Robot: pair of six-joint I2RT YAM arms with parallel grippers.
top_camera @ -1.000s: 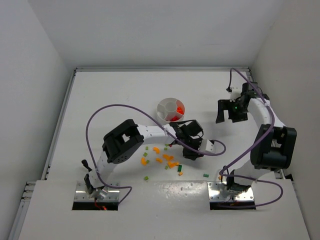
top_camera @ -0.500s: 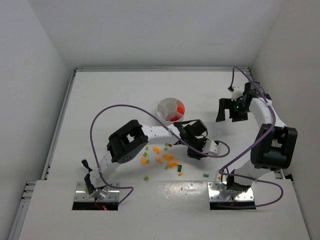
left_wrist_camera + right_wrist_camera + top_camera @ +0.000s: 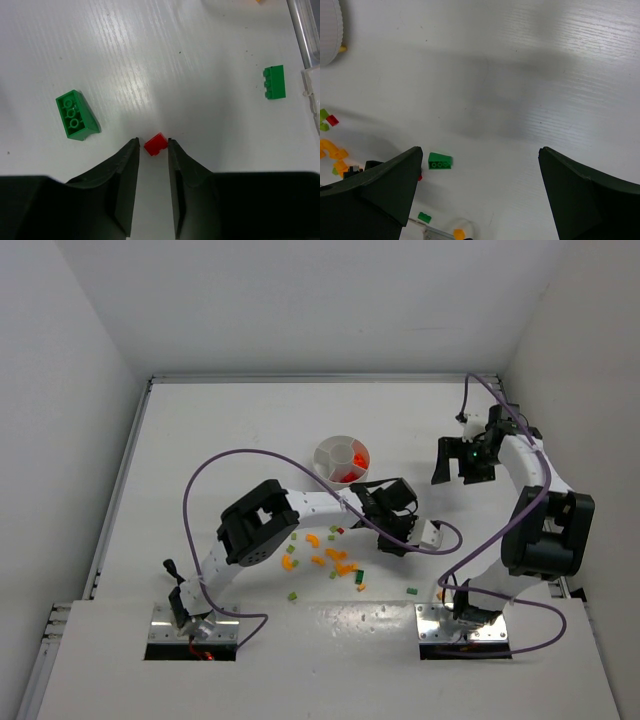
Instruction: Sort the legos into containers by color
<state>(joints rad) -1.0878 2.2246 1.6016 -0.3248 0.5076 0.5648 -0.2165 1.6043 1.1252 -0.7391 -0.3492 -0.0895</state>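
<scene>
Starting nearest the arm bases, loose legos (image 3: 335,556) are seen scattered on the white table (image 3: 220,440), whose surface is finely streaked. The orange ones are clustered together and the small green ones are spread around them. Just beyond, the left gripper (image 3: 152,140) is set low over the table, its black tapered fingers (image 3: 125,175) narrowly apart. A tiny red brick (image 3: 156,144) is framed between the tips, resting on the table; a sliver of gap is left at one side, so no clamped hold is shown. A green sloped brick (image 3: 76,116) with round studs is seen nearby. Farther on, the round white dish (image 3: 322,462) is divided into wedges, with red pieces (image 3: 350,476) contained on its right side. Well to the right, the right gripper (image 3: 479,150) is spread fully wide, and nothing is held.
</scene>
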